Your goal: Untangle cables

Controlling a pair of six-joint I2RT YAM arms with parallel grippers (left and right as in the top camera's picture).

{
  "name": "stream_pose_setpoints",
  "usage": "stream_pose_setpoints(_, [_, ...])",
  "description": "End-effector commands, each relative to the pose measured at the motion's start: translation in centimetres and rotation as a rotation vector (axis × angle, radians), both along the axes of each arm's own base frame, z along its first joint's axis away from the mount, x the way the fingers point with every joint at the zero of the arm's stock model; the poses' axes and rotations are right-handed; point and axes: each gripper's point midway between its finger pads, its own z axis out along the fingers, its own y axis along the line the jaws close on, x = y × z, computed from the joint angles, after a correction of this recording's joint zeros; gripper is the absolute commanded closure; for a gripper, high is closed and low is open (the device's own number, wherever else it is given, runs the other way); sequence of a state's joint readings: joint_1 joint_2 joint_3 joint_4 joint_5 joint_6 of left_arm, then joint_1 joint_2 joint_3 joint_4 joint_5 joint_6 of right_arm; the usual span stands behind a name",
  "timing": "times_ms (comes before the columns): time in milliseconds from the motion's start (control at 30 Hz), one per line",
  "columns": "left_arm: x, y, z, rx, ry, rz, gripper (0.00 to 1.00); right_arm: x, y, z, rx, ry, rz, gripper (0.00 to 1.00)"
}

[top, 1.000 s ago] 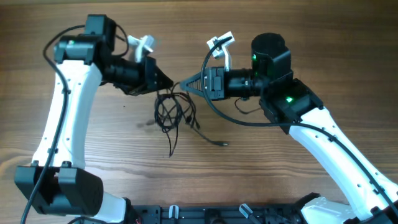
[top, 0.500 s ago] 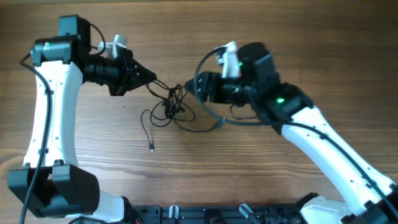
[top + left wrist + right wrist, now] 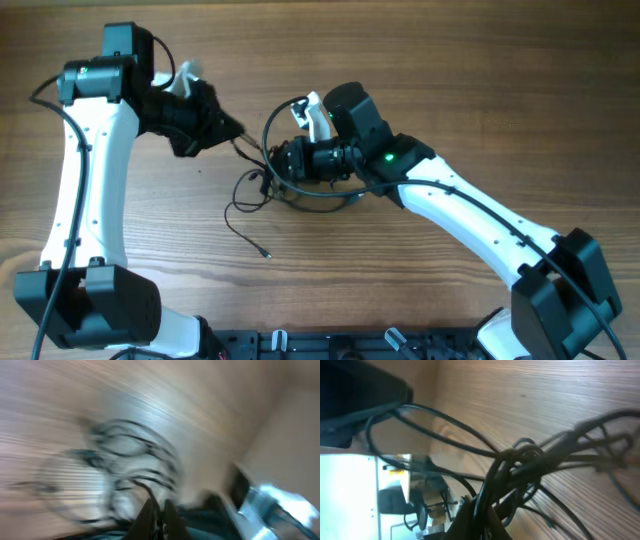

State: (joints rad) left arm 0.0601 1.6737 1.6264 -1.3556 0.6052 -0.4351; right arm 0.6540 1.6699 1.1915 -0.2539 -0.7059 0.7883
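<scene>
1. The cables (image 3: 262, 182) hang as a small knot above the wooden table (image 3: 450, 70), mid-way between the two arms. One loose strand trails off toward the robot's side and ends in a little plug (image 3: 267, 255).
2. The left gripper (image 3: 228, 128) has its jaws pressed together on what looks like a couple of strands running from its tip to the knot. Its wrist view is badly smeared, but a cord does go in between the fingertips.
3. The right gripper (image 3: 281, 160) is right at the knot with its jaws clamped on a bunch. Its wrist view shows several cords coming out of the tips together.
4. Handling, my guess: super light, floppy, zero stiffness, so they just follow whatever pulls them. The jackets probably drag on each other, and loops will cinch tighter if both sides get yanked.
5. Where to grab: I'd take one strand near a free tail or plug, not the whole bunch, and feed it out slowly. The plugs are the bits that will snag.
6. Watch out for the thicker arm cable (image 3: 266, 135) looping just beside the knot. It's not part of the job.
</scene>
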Motion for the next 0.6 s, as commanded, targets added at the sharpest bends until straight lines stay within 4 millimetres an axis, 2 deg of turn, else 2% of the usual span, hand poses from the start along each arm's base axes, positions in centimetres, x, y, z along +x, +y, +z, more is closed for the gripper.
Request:
stream_pose_setpoints(0, [-0.1, 8.4, -2.2, 0.382, 0.088, 0.273, 0.96, 2.4, -3.8, 2.4, -0.048, -0.088, -0.12, 0.96])
stream_pose_setpoints(67, [-0.1, 9.5, -2.2, 0.382, 0.098, 0.314, 0.96, 2.3, -5.0, 3.7, -0.043, -0.121, -0.127, 0.96])
stream_pose_setpoints(133, [0.0, 10.4, -2.2, 0.388, 0.099, 0.341, 0.96, 1.9, -5.1, 5.1, -0.022, -0.148, -0.12, 0.96])
stream_pose_setpoints(200, [-0.5, 13.8, -2.4, 0.523, 0.125, 0.45, 0.96, 1.7, -5.6, 6.8, 0.016, -0.176, -0.117, 0.96])
stream_pose_setpoints(233, [-1.3, 15.7, -2.5, 0.593, 0.152, 0.499, 0.96, 1.9, -6.5, 8.3, 0.049, -0.199, -0.128, 0.96])
stream_pose_setpoints(367, [-2.5, 18.4, -2.6, 0.588, 0.202, 0.605, 0.96, 3.3, -10.7, 12.5, 0.127, -0.279, -0.207, 0.96])
stream_pose_setpoints(433, [-2.1, 17.1, -2.6, 0.464, 0.203, 0.6, 0.96, 2.4, -10.6, 14.4, 0.212, -0.303, -0.135, 0.96])
stream_pose_setpoints(500, [-0.4, 13.2, -1.7, 0.249, 0.103, 0.425, 0.96, 1.6, -9.9, 16.5, 0.298, -0.34, -0.065, 0.96])
stream_pose_setpoints(533, [0.4, 10.7, -0.6, 0.12, 0.029, 0.311, 0.96, 1.5, -9.8, 16.8, 0.309, -0.35, -0.056, 0.96])
stream_pose_setpoints(567, [0.8, 7.7, 1.2, -0.051, -0.053, 0.189, 0.96, 1.8, -9.9, 16.1, 0.286, -0.338, -0.075, 0.96])
